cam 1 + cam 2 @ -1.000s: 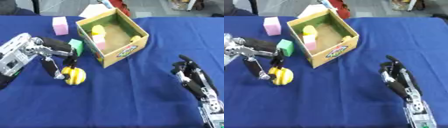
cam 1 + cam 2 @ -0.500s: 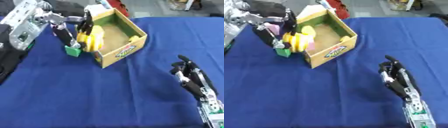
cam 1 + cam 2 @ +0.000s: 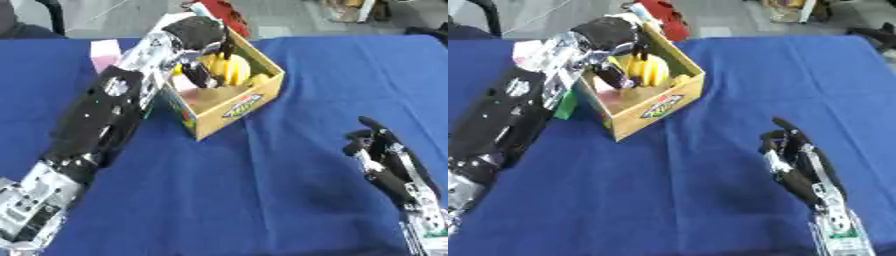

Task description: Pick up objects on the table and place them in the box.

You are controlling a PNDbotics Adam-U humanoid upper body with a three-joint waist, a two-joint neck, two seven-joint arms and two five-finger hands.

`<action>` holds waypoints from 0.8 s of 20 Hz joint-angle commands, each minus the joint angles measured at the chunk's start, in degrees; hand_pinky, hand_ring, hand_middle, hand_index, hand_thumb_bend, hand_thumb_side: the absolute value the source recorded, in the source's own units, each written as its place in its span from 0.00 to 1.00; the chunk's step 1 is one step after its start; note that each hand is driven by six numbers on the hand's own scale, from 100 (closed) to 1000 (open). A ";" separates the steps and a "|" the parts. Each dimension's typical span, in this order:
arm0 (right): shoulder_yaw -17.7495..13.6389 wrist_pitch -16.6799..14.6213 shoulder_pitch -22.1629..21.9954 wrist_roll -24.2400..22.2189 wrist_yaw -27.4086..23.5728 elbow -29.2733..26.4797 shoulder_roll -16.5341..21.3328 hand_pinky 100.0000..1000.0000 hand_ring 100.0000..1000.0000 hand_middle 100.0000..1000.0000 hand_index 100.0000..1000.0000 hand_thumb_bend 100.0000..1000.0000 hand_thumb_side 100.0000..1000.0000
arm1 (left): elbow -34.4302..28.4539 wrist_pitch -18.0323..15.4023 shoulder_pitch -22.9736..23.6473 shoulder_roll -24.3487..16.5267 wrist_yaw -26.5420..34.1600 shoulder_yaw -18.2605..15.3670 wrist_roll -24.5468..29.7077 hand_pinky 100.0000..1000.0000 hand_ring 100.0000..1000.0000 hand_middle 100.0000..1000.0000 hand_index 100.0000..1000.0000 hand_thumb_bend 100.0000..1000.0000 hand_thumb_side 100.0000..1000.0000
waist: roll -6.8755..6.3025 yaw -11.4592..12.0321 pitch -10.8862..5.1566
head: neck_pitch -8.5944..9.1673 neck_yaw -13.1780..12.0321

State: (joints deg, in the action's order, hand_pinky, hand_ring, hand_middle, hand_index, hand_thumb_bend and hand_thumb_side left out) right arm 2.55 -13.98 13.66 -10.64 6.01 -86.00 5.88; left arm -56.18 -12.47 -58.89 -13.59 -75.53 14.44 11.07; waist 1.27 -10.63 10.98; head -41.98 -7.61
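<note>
Blue-clothed worktop (image 3: 262,200): the left robot hand (image 3: 199,37) hangs over the box (image 3: 229,102), fingers clamped on the yellow object (image 3: 226,70) inside. Right robot hand (image 3: 389,160) rests apart, idle. Risk: pulling out could snag the wall and tip the box.

Your box sits far-left of centre on the desk, with your left arm reaching into it.

The box (image 3: 229,97) stands on the desk (image 3: 262,200), toward its far side and left of the middle. Your left hand (image 3: 199,37) is over the box's far-left corner, fingers curled round the round yellow-striped object (image 3: 226,69) inside the box. A block (image 3: 105,52) lies on the desk just left of your forearm, behind the box's left side. Your right hand (image 3: 385,160) rests near the lower right, well apart from the box.
</note>
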 commanded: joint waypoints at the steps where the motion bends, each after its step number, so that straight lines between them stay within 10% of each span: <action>1: 0.14 -0.16 0.74 -0.34 -0.11 -0.54 0.21 0.61 0.57 0.62 0.92 0.00 0.36 | 1.77 2.45 -1.76 0.75 -4.44 -1.70 -5.36 0.71 0.61 0.62 0.86 0.46 0.08 | 0.74 -0.15 -0.03 | 0.84 -0.40; 9: -0.36 -0.12 0.62 -0.07 -0.08 -0.50 0.59 0.61 0.57 0.62 0.92 0.00 0.36 | -5.55 3.47 -2.07 -4.16 1.34 -3.06 -5.21 0.70 0.55 0.54 0.77 0.36 0.06 | 0.39 0.91 -0.37 | 0.74 0.39; 16: -1.01 -0.01 0.25 0.41 0.18 -0.43 1.39 0.61 0.57 0.62 0.92 0.00 0.37 | -13.33 -3.81 -0.91 -16.20 18.75 -2.49 16.76 0.73 0.63 0.64 0.82 0.41 0.11 | -0.49 2.96 -1.01 | 0.56 1.91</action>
State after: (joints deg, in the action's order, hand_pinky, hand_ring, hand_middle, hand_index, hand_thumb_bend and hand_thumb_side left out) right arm 2.03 -13.95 13.58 -10.43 6.00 -85.84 6.02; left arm -67.77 -15.34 -58.83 -26.68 -59.23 12.17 23.99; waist 1.24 -7.60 11.00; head -41.73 -5.99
